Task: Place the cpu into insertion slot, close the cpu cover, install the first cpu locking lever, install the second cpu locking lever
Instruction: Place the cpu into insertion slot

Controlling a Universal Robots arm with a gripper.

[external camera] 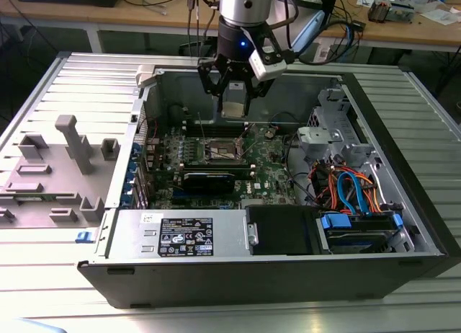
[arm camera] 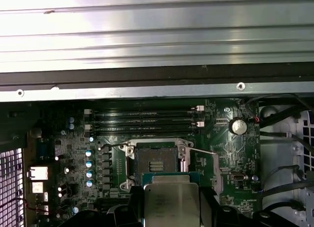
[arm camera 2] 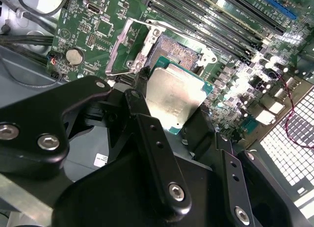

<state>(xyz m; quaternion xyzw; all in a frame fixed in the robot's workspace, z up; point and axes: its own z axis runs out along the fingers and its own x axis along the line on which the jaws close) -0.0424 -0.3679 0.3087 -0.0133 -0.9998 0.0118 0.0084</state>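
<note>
My gripper hangs over the open computer case, shut on the cpu, a flat square chip with a silvery-tan top. The black fingers clamp two opposite edges of the cpu. The chip is in the air, just short of the insertion slot, a small square socket in the green motherboard. The insertion slot lies bare, with its contact field showing. The cpu cover, a silvery metal frame, stands swung up at one side of the socket. A thin locking lever sticks out beside it.
Long black memory slots run beside the socket. The case's metal wall rises behind them. A power supply and a drive bay with orange and blue cables fill the near side. A grey fixture sits at the exterior view's left.
</note>
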